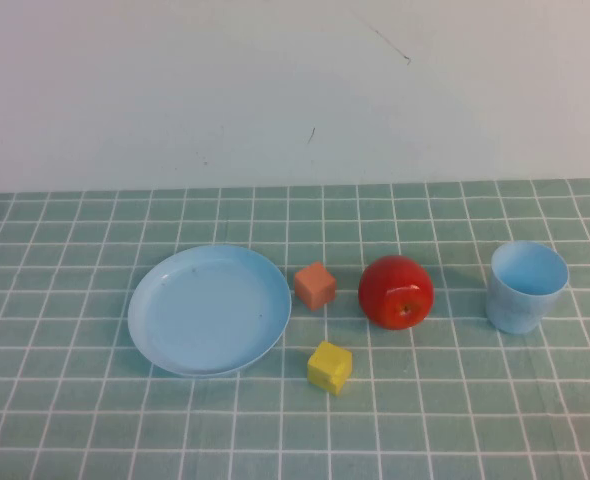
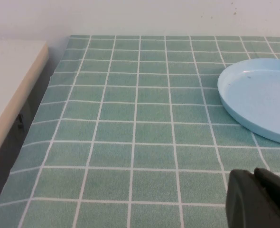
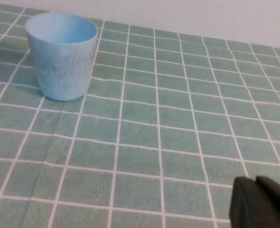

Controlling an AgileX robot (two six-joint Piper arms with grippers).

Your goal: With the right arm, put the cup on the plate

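Note:
The light blue cup (image 1: 526, 286) stands upright and empty at the table's right; it also shows in the right wrist view (image 3: 61, 54). The light blue plate (image 1: 209, 309) lies left of centre, empty, and its edge shows in the left wrist view (image 2: 261, 97). Neither arm shows in the high view. My right gripper (image 3: 256, 183) is shut and empty, well above the cloth, well short of the cup. My left gripper (image 2: 255, 178) is shut and empty, near the plate's near-left side, apart from it.
A red apple (image 1: 396, 291) sits between plate and cup. An orange cube (image 1: 315, 286) lies next to the plate's right rim and a yellow cube (image 1: 329, 367) in front of it. The green checked cloth's left edge (image 2: 33, 123) drops beside a white surface.

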